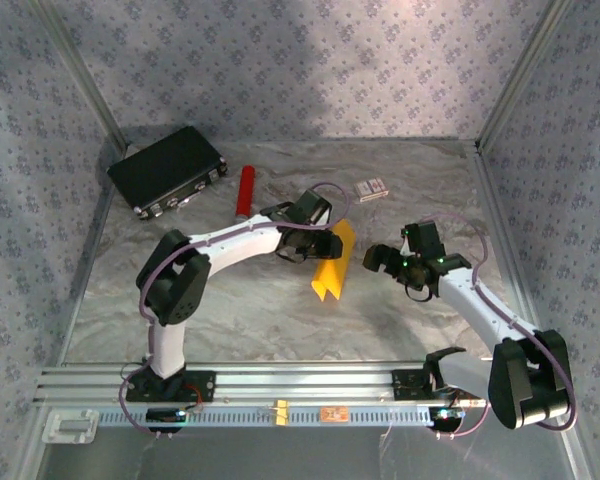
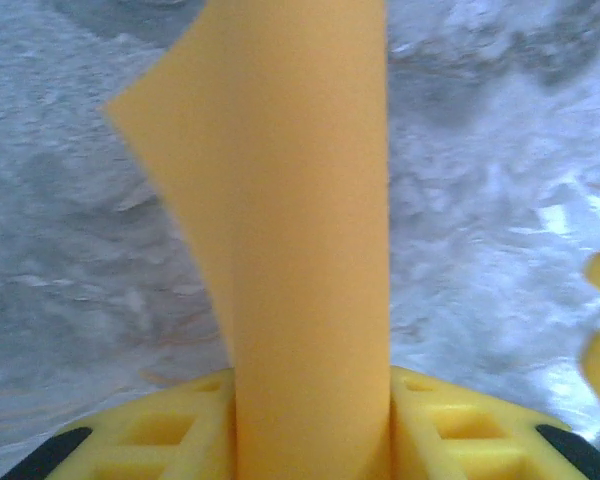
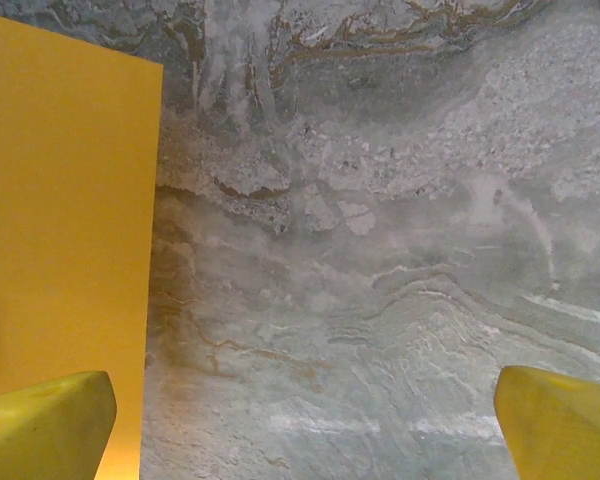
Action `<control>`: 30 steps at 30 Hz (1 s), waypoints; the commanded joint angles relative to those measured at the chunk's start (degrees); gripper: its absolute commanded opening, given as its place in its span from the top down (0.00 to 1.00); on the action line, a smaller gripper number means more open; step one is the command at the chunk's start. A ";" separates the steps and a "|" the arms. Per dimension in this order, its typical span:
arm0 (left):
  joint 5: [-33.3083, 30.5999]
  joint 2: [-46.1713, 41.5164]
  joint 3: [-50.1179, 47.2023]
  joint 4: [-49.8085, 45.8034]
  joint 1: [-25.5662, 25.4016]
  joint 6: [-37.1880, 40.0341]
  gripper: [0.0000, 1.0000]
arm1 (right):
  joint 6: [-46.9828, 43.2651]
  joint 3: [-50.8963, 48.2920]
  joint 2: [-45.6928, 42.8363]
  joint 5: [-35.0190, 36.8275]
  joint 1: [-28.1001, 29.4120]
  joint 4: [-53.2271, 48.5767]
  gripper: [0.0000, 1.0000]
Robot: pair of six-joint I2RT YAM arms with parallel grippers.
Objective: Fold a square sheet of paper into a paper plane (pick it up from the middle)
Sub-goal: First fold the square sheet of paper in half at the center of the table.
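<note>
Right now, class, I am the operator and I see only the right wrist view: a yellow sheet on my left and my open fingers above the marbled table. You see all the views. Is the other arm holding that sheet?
Observer: Yes, in the left wrist view the left gripper is partly open around the square sheet of paper.
Operator: Does it lie flat?
Observer: No, the top view shows it lifted and bent over at that gripper.
Operator: What else is around?
Observer: A red cylinder, a black case and a small box along the far side.
</note>
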 commanded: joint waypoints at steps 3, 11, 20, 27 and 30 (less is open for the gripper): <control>10.17 -3.27 -4.87 11.67 2.23 -5.48 0.63 | 2.01 1.72 -0.53 -3.87 -1.56 1.71 0.01; 14.28 -4.03 -12.35 21.87 4.84 -10.97 0.62 | 3.81 0.24 -2.20 -8.25 -1.88 5.50 0.01; 13.41 -4.13 -21.17 35.39 5.37 -17.16 0.62 | 3.06 -0.53 -2.44 -11.37 -1.74 7.02 0.01; 9.99 -4.97 -26.16 40.68 5.68 -18.83 0.62 | 3.02 -0.56 -1.77 -12.90 -1.35 7.71 0.01; 9.76 -4.38 -27.16 41.16 5.84 -19.00 0.62 | 3.04 -0.50 -1.17 -13.19 -0.91 8.07 0.01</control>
